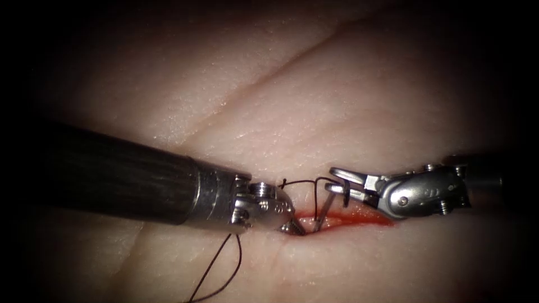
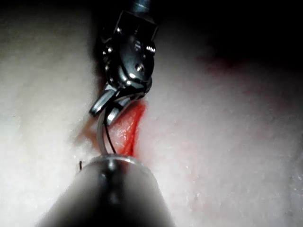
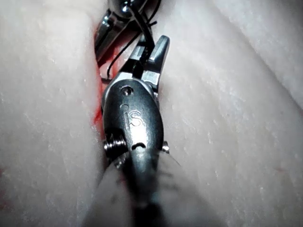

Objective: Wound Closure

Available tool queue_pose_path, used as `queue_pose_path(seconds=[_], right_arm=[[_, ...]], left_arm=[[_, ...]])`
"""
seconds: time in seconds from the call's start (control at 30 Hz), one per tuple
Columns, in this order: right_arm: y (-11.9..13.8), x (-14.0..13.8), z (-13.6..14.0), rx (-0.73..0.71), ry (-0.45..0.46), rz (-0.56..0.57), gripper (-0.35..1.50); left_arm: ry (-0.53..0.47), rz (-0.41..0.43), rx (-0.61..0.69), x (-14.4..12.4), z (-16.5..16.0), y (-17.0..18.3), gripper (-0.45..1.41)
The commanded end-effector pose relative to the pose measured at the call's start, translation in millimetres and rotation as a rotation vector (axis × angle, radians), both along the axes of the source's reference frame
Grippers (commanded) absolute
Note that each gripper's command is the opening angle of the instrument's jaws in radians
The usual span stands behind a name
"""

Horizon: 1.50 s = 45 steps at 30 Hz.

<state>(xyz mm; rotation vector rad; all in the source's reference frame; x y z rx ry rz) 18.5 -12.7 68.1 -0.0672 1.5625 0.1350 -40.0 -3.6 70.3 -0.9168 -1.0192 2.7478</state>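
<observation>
Endoscope view: the tissue spans the scene, its cut lined with red fluid. From nine o'clock the left claw dips its tip into the cut's left end — whether it grips anything, I cannot tell. From three o'clock the right claw clamps the needle near its upper end — the needle's other end is in the cut. Thread trails toward six o'clock.
</observation>
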Motion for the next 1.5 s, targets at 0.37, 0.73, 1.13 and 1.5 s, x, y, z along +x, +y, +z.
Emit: queue_pose_path(seconds=[0.37,0.73,1.13,1.5], right_arm=[[1.1,1.2,0.3,0.069,0.041,-0.002,-0.35],[2.0,3.2,0.6,0.095,0.023,-0.007,-0.35],[2.5,3.5,0.1,0.196,0.018,-0.035,-0.35],[3.5,4.5,0.7,0.329,0.01,-0.044,-0.35]], left_arm=[[-0.097,-0.2,-0.141,-3.2,-9.4,-0.7,0.1],[-0.107,-0.237,-0.194,-0.8,-9.5,-4.8,-0.01],[-0.113,-0.254,-0.214,-0.2,-7.0,-5.3,-0.11],[-0.093,-0.269,-0.209,0.5,-5.1,-7.3,-0.13]])
